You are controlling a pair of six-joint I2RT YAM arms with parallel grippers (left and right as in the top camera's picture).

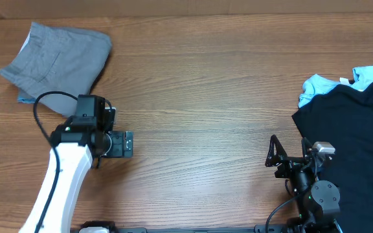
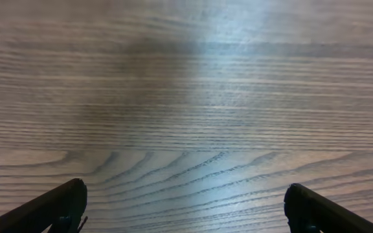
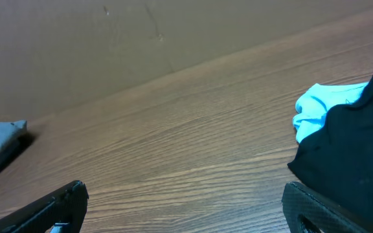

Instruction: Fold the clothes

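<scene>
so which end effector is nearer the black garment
Right. The right end effector sits just beside the black garment, apart from its edge; the left end effector is far across the table, nearer the grey shorts.

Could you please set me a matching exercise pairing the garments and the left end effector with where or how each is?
1. grey shorts
2. black garment
3. light-blue garment
4. left end effector

A. partly under another garment
B. far-left corner of the table
C. open over bare wood
D. right side, lying over another garment

Pairs: 1-B, 2-D, 3-A, 4-C
</scene>
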